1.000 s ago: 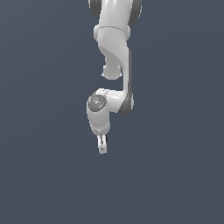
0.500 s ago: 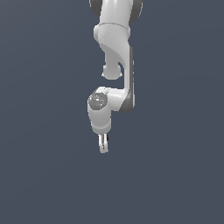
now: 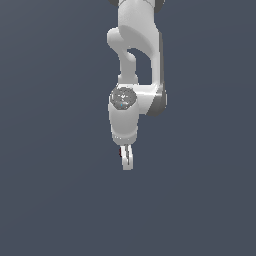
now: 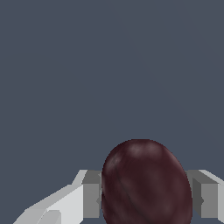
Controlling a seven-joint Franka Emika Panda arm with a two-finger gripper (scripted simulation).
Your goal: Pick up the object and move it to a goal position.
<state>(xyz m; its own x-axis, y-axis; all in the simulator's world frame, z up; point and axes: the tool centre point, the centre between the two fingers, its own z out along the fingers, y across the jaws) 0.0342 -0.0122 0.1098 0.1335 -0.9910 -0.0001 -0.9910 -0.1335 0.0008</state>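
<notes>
Your gripper (image 3: 127, 161) has closed its fingers against the dark red object (image 4: 146, 183) since a second ago, so carry it to the goal

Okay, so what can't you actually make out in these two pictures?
- Exterior view: the dark red lump is a sliver; the hand hides the rest.
- Wrist view: the lump's underside is cut off by the frame edge.
- Wrist view: the fingertips are in view; contact with the lump is unclear.
- Goal position: not visible anywhere.

Plain dark grey-blue ground (image 3: 50, 200), uniform; contact with anything indiscernible.
</notes>
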